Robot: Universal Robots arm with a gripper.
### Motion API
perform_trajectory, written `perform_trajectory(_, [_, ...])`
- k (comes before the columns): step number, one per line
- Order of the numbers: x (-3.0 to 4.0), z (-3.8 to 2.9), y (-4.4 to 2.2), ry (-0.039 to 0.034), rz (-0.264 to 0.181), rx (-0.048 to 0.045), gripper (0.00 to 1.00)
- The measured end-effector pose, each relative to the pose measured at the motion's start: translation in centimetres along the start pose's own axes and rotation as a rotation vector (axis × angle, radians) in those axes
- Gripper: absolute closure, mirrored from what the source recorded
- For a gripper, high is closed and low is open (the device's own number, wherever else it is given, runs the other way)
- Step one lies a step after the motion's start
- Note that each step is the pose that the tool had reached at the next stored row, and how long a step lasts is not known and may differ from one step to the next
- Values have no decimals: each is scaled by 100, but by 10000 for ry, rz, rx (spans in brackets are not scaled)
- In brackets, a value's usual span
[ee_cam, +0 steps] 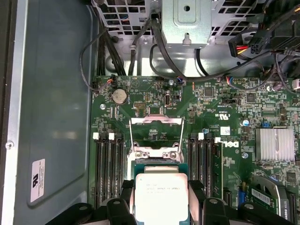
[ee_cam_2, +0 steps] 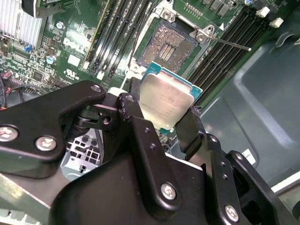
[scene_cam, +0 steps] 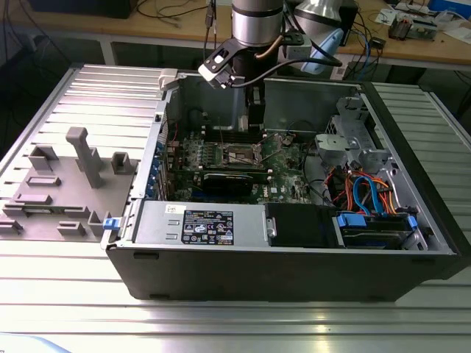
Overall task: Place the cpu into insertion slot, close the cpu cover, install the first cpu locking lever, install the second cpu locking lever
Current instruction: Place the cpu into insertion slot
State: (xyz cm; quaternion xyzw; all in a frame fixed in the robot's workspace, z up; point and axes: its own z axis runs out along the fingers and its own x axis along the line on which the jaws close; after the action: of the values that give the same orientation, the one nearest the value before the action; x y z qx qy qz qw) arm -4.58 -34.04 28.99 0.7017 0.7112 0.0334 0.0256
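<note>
A ribbed grey metal worktop (scene_cam: 221,327) is stretching across the exterior view, catching bright, uneven light along its slats. Grey plastic blocks (scene_cam: 85,156) are standing on it toward the exterior view's left. Behind it, a wooden desk (scene_cam: 110,31) is running along the back, carrying loose cables (scene_cam: 173,11) and small electronic parts (scene_cam: 412,26).

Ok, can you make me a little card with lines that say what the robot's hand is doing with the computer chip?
hand: gripper shut on the chip, pinching two of its edges
chip: silver side showing, held close to the socket, not in it yet
socket: empty, tiny contacts showing
cover: cover is flipped up, open
place: inside the open computer case
</note>
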Motion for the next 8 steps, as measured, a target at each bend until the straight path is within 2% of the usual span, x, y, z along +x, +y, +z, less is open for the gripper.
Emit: perform_trajectory(8, [0, 3, 0, 0, 0, 0, 46])
